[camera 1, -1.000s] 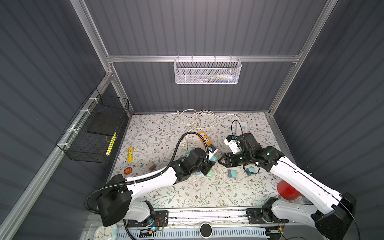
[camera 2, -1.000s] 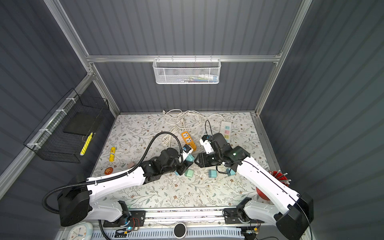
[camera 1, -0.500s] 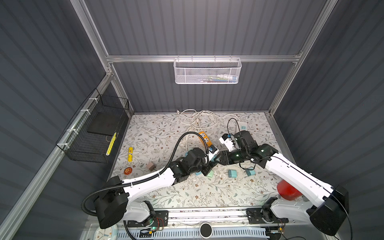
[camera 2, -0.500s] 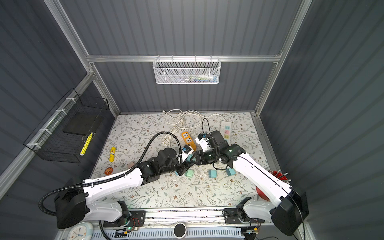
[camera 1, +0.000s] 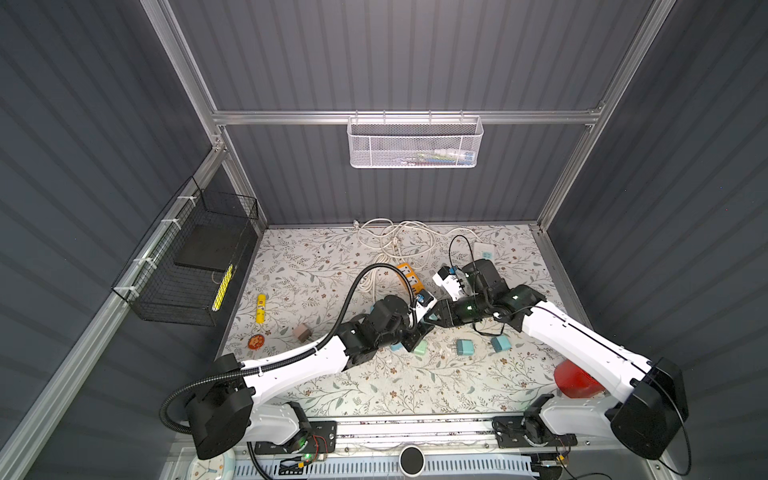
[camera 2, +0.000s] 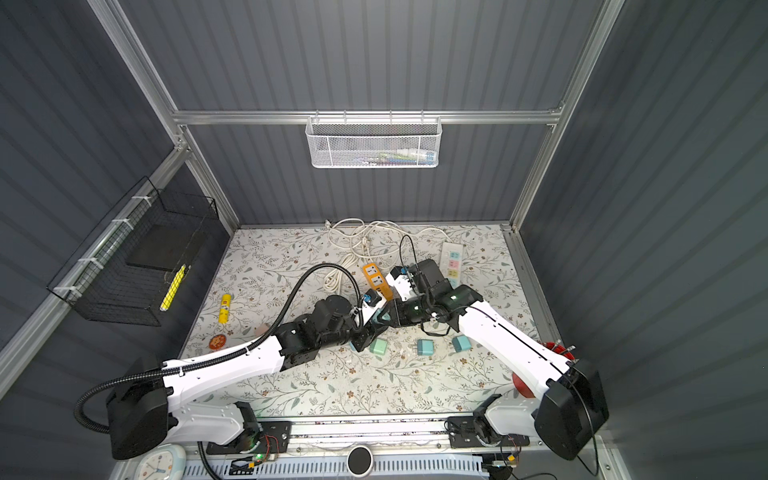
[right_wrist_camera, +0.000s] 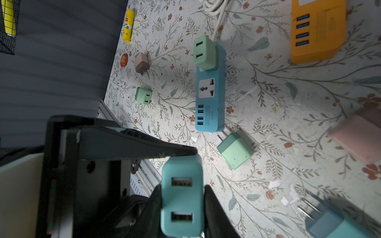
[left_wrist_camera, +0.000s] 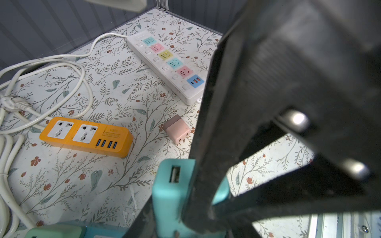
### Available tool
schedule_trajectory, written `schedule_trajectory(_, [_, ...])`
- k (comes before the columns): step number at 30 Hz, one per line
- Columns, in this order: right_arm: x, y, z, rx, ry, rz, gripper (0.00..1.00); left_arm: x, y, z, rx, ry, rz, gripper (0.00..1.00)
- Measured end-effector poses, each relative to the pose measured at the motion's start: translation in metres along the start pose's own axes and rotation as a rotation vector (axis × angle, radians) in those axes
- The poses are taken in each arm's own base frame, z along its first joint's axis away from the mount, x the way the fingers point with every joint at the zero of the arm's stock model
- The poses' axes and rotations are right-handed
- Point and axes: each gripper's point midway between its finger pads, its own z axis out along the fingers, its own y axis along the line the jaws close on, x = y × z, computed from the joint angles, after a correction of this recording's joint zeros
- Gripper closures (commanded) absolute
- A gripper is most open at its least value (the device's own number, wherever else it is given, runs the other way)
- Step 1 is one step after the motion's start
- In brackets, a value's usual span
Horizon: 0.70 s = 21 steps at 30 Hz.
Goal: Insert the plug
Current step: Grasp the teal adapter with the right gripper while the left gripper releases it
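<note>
A: Teal plug (right_wrist_camera: pixel 181 208): where do we find it?
B: Mid-table, off the mat, orange strip (camera 1: pixel 409 276) at eleven o'clock. Left gripper (camera 1: pixel 424 326) and right gripper (right_wrist_camera: pixel 182 189) both clamp it, likely so we can regrip with prongs free for a socket.

The left arm (camera 1: pixel 299 365) stretches low from the near left corner toward the middle. The right arm (camera 1: pixel 573 340) angles in from the near right, its wrist (camera 1: pixel 478 307) turned leftward. The 2 tools meet tip to tip. The right tool (right_wrist_camera: pixel 183 186) has both fingers clamped on the sides of a teal plug (right_wrist_camera: pixel 181 206). The left tool (camera 2: pixel 371 328) pinches the same plug, with 1 finger (right_wrist_camera: pixel 134 144) lying along its end.
</note>
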Motion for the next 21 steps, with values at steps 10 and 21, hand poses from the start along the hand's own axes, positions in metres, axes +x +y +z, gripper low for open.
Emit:
schedule_trajectory(10, [0.005,-0.005,0.004,0.008,0.006,-0.003,0.78,0.006,0.003,-0.001,-0.016,0.026,-0.026,0.28])
schedule_trajectory(21, [-0.02,-0.007,0.016,0.118,-0.128,-0.085,0.79,-0.013,0.032,-0.079,-0.2,-0.1,-0.16,0.14])
